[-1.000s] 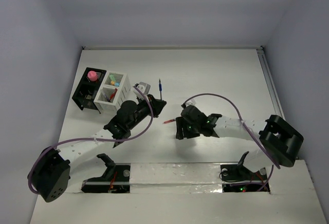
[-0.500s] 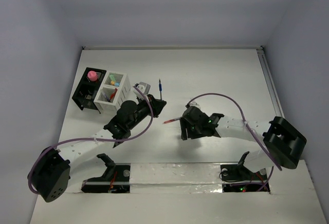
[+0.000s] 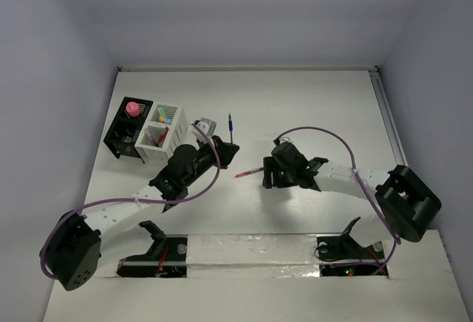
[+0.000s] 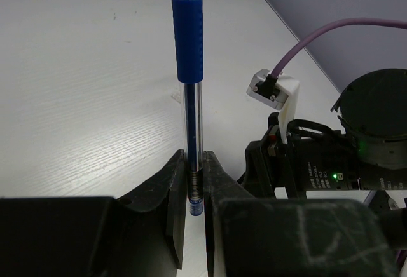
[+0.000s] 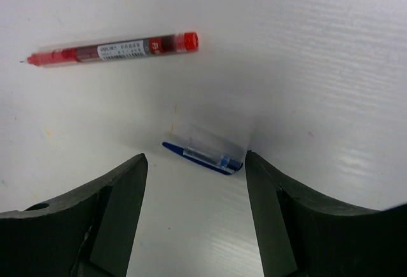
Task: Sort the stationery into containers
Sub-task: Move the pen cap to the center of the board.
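The left claw [image 4: 194, 162] is clamped tight on the blue pen [image 4: 188, 42], its two fingers [image 4: 175, 194] pinching the lower end of the clear barrel while the blue grip section sticks straight out ahead of them over the white table [image 3: 310, 100]. From the overhead view this pen points away from the arm bases, just right of the white box [image 3: 177, 134]. The right claw [image 5: 194, 162] stands wide apart, pointing down at the table and holding nothing. A small blue and clear piece [image 5: 205, 155] lies flat on the table between its fingers, touching neither. The red pen [image 5: 114, 49] lies on the table just beyond the fingertips, clear of both, its cap end toward the right of the wrist view. At the far left, the black box [image 3: 122, 141] adjoins the white box. A pink-topped piece [image 3: 133, 108] stands in the black one, and small orange and mint bits show in the white box's far compartment.
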Controlling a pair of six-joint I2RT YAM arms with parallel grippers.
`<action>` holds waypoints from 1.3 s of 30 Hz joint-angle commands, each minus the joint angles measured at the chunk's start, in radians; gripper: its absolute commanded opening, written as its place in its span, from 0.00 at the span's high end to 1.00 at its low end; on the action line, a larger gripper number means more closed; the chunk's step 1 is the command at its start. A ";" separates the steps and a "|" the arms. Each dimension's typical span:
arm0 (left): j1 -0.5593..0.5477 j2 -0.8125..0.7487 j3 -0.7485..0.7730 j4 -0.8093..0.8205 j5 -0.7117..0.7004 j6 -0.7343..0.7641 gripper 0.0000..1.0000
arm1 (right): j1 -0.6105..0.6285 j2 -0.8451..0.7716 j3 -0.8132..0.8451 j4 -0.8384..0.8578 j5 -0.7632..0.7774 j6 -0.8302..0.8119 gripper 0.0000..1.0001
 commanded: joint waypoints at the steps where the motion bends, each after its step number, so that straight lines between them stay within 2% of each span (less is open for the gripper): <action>1: 0.002 0.001 -0.012 0.056 0.014 0.005 1.00 | -0.027 0.039 0.011 0.103 -0.022 -0.071 0.31; 5: 0.002 0.006 -0.012 0.052 0.010 0.008 1.00 | -0.027 0.092 0.082 0.113 -0.025 -0.122 0.31; 7: 0.002 0.003 -0.010 0.049 0.005 0.011 1.00 | -0.027 0.083 0.102 0.058 0.022 -0.114 0.30; 11: 0.002 0.000 -0.010 0.051 0.010 0.010 1.00 | -0.027 -0.065 0.051 -0.030 0.084 -0.058 0.28; 13: 0.002 0.000 -0.009 0.051 0.007 0.010 1.00 | -0.027 -0.166 -0.001 -0.042 0.052 -0.050 0.26; 16: 0.002 0.003 -0.009 0.051 0.008 0.010 1.00 | -0.027 -0.226 -0.042 -0.055 -0.045 -0.028 0.24; 20: 0.002 0.004 -0.009 0.051 0.004 0.011 1.00 | 0.011 -0.204 -0.059 -0.029 -0.184 -0.008 0.26; 24: 0.002 0.006 -0.009 0.049 -0.001 0.013 1.00 | 0.011 -0.150 -0.066 0.027 -0.220 -0.008 0.27; 39: 0.002 0.000 -0.009 0.045 -0.003 0.014 1.00 | -0.009 0.017 -0.044 0.090 -0.060 0.008 0.28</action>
